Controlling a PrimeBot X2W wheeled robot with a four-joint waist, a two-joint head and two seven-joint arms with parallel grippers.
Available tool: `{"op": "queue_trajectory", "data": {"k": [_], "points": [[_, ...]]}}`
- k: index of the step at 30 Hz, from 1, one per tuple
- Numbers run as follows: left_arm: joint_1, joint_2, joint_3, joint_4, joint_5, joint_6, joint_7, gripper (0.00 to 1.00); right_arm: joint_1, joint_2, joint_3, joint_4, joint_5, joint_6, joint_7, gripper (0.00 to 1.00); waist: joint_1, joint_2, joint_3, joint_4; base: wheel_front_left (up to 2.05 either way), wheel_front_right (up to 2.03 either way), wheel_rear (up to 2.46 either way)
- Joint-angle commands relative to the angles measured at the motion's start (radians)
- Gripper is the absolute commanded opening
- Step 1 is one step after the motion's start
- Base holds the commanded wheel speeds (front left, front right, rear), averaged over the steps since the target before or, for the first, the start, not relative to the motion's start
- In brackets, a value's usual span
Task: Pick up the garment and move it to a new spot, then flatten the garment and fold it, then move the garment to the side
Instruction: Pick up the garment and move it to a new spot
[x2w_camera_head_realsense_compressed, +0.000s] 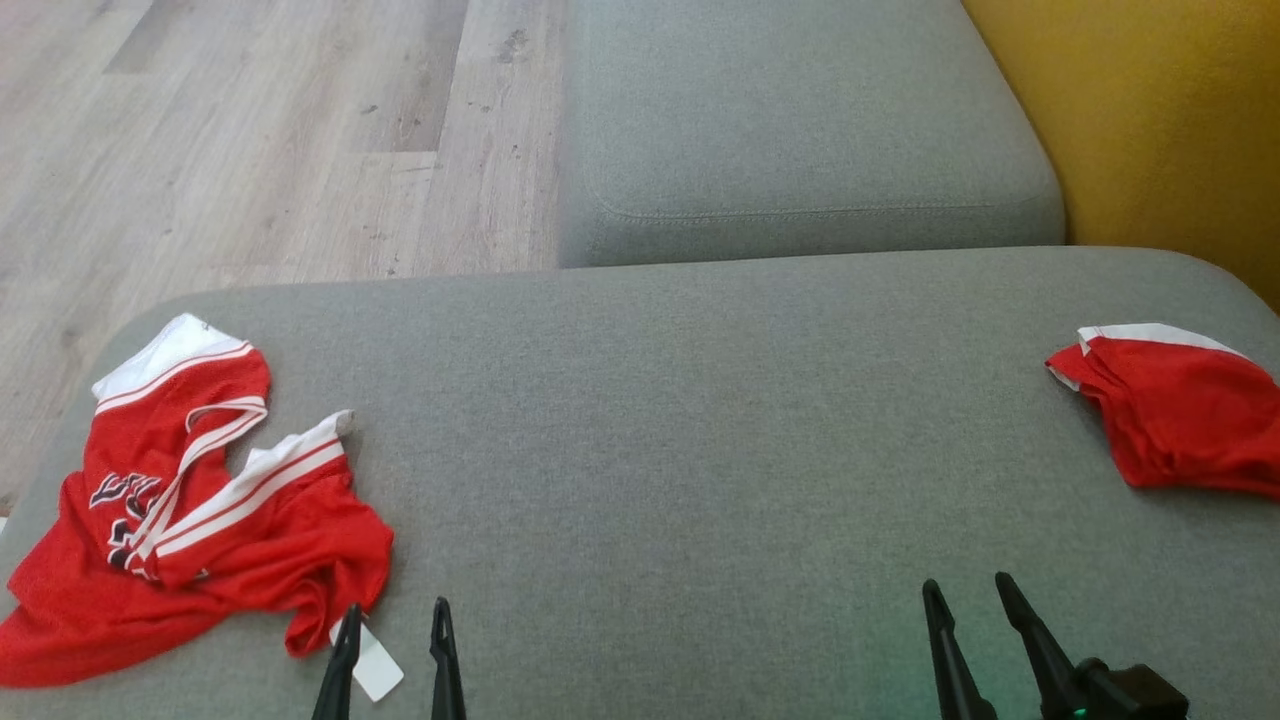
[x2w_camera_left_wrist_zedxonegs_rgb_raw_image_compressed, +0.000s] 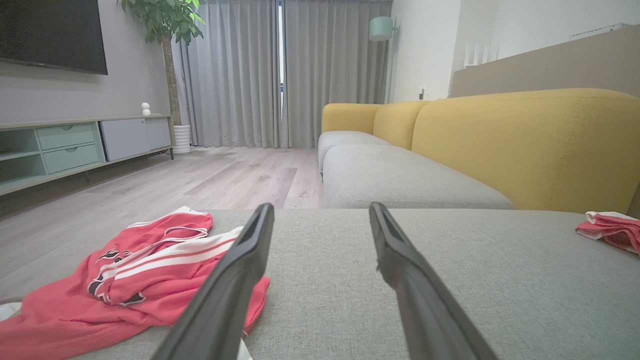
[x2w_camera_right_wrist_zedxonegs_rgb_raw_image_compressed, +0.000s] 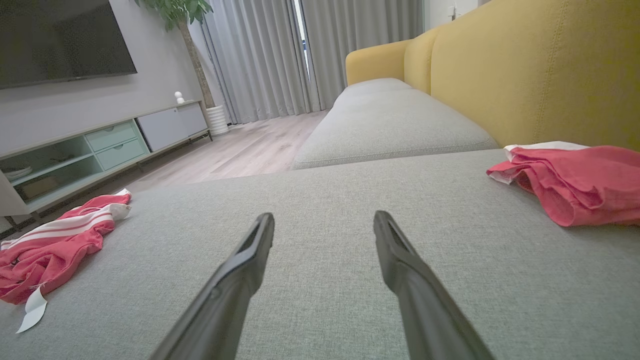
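Red jersey (x2w_camera_head_realsense_compressed: 190, 510) crumpled at left edge of grey seat cushion (x2w_camera_head_realsense_compressed: 700, 400), w/ left gripper (x2w_camera_head_realsense_compressed: 396, 603) & right gripper (x2w_camera_head_realsense_compressed: 966, 579) both splayed wide, empty.

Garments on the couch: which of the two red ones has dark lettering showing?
The left garment, lying loose with white stripes across it. The right garment is bunched up, plain red with a white edge.

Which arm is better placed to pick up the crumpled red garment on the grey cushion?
Left. The left jaws stand open beside the crumpled red garment, by its white tag. The right jaws, open too, sit far across the grey cushion, nearer the other red garment.
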Motion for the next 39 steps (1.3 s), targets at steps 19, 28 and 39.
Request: {"op": "queue_trajectory", "data": {"k": [19, 28, 39], "points": [[-0.032, -0.007, 0.063, -0.018, 0.039, -0.02, -0.008, 1.0, -0.031, -0.002, 0.073, -0.037, 0.004, -0.001, -0.011, 1.0, 0.0, 0.0, -0.001, 0.182, 0.0, 0.0, 0.0], [-0.033, -0.003, 0.113, -0.03, 0.054, -0.032, -0.008, 1.0, -0.037, -0.001, 0.097, -0.032, 0.038, -0.001, -0.011, 1.0, 0.0, 0.0, 0.021, 0.363, 0.0, 0.0, 0.0], [-0.13, 0.074, 0.272, -0.066, 0.036, -0.055, -0.008, 1.0, -0.061, -0.011, 0.08, -0.04, -0.007, -0.001, -0.011, 1.0, 0.0, 0.0, 0.099, 0.392, 0.0, 0.0, 0.0]]}}
